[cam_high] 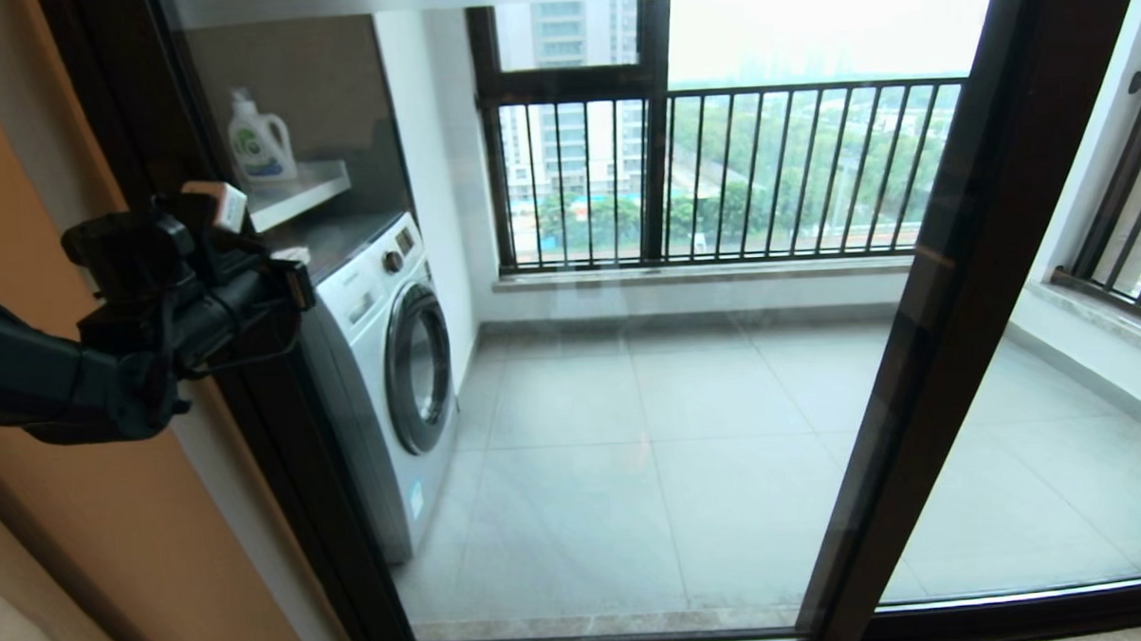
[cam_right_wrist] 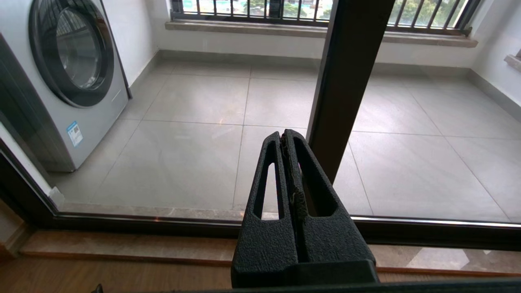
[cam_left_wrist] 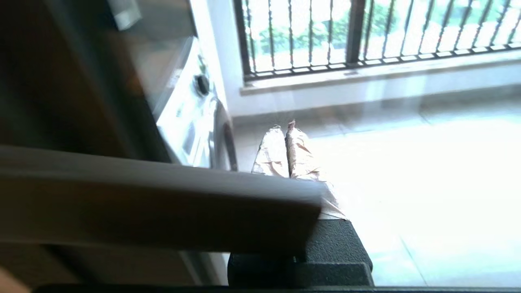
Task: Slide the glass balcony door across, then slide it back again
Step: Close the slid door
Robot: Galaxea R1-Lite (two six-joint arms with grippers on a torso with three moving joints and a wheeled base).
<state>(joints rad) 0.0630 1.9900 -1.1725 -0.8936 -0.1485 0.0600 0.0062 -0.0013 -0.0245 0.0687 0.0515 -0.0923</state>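
Observation:
The glass balcony door fills the head view, a clear panel between a dark left upright (cam_high: 271, 454) and a dark middle upright (cam_high: 922, 327). My left gripper (cam_high: 284, 283) is raised against the left upright at washer-top height. In the left wrist view its taped fingers (cam_left_wrist: 270, 150) lie pressed together, tips (cam_left_wrist: 285, 124) toward the glass, gripper shut. A blurred dark bar with a pale edge (cam_left_wrist: 163, 203) crosses their base; I cannot tell whether it is the handle. My right gripper (cam_right_wrist: 283, 132) hangs low, shut and holding nothing, just left of the middle upright (cam_right_wrist: 350, 61).
Behind the glass stand a white washing machine (cam_high: 382, 365), a shelf (cam_high: 296, 192) with a detergent bottle (cam_high: 259, 142), and the barred window (cam_high: 717, 173). A second framed glass panel (cam_high: 1059, 455) lies right. The dark bottom track (cam_right_wrist: 407, 230) runs along the wooden floor (cam_right_wrist: 122, 276).

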